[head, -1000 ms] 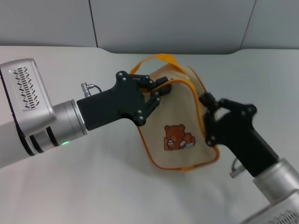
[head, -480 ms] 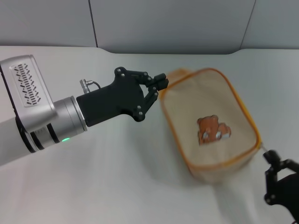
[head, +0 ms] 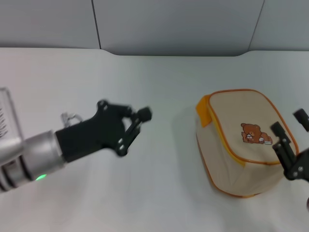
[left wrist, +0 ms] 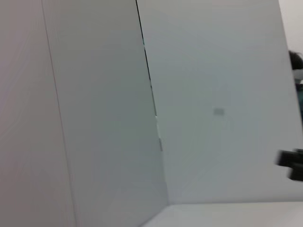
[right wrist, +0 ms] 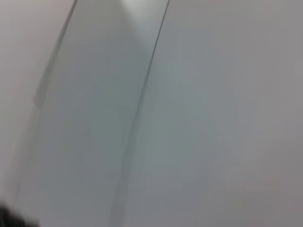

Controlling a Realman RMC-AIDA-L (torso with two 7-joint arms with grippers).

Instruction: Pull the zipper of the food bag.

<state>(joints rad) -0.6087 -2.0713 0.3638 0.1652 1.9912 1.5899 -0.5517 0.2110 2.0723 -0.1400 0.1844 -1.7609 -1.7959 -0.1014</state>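
The food bag (head: 231,154) rests on the white table at the right, beige with orange piping and a small bear print (head: 254,133) on its top face. Its orange strap loop (head: 203,112) shows at the bag's far left corner. The zipper is hidden. My left gripper (head: 143,116) is shut and empty, well to the left of the bag, above the table. My right gripper (head: 288,123) is open, its fingers over the bag's right edge with nothing between them. Both wrist views show mostly grey wall panels.
The white table (head: 159,193) runs from the front to a grey panelled wall (head: 174,24) at the back. A wide stretch of bare table lies between my left gripper and the bag.
The bag moved right and settled on the table. My left gripper pulled back left and lower, away from the bag. My right gripper moved to the bag's right edge.
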